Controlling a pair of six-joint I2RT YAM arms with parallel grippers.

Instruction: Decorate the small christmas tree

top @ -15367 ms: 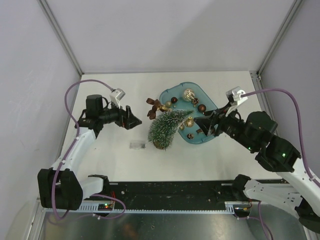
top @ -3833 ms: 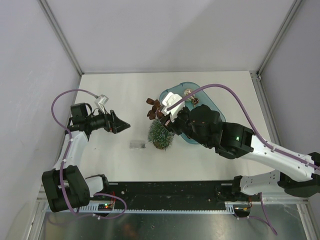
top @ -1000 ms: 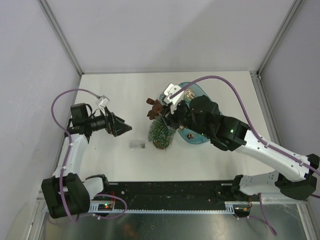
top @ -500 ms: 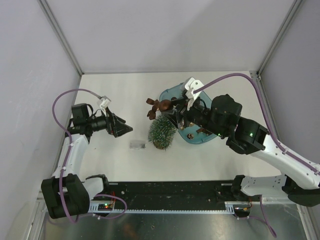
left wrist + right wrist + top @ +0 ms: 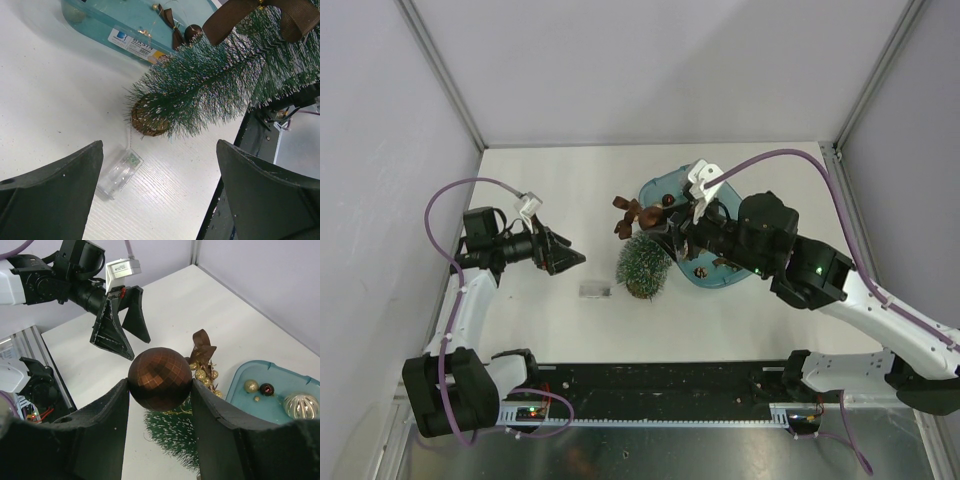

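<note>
The small christmas tree (image 5: 642,266) sits mid-table, frosted green bristles on a brown wooden base (image 5: 149,116); whether it stands upright I cannot tell. A brown ribbon bow (image 5: 628,215) with gold berries (image 5: 205,375) is at its top. My right gripper (image 5: 672,232) hovers just right of the tree, above it, shut on a faceted brown ball ornament (image 5: 160,378). In the right wrist view, the tree (image 5: 175,435) shows below the ball. To the left, my left gripper (image 5: 572,258) points at the tree, open and holding nothing, well apart from it.
A teal tray (image 5: 655,188) behind the tree holds a silver ball (image 5: 300,405), a gold ball (image 5: 251,385) and a dark red one (image 5: 266,389). A clear battery box (image 5: 595,290) lies left of the tree's base, wired to it. The black rail runs along the near edge.
My right arm has swung a little to the right and back with the brown ball, from over the tree's top toward the tray side. The left arm has barely moved.
</note>
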